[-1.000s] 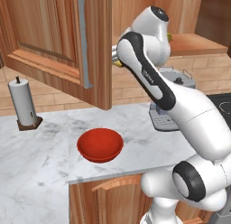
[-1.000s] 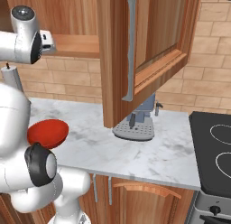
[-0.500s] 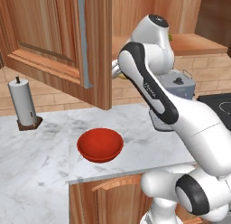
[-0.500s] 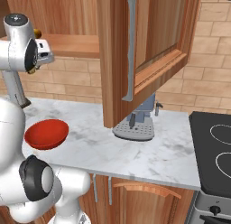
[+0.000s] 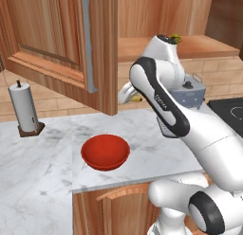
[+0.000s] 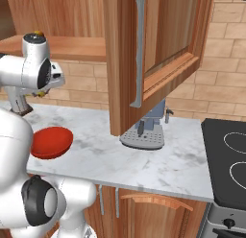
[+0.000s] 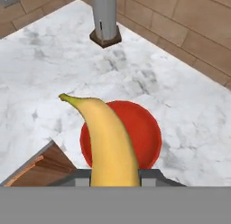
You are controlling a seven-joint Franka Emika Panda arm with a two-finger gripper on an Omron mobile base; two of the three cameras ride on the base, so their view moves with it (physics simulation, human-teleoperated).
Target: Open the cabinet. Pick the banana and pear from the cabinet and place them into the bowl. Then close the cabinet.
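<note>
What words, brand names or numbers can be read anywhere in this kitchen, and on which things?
None: no readable text in any view.
The cabinet, red bowl, banana, paper-towel roll and marble counter are all plain.
The stove knob shows no legible mark.

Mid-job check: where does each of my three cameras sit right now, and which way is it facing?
Left base view: behind-left, facing the counter, the red bowl, the open cabinet; arm at right.
Right base view: behind-right, facing the same bowl, cabinet door, stove; arm at left.
Hand view: on the hand, looking down along the held banana onto the bowl.
</note>
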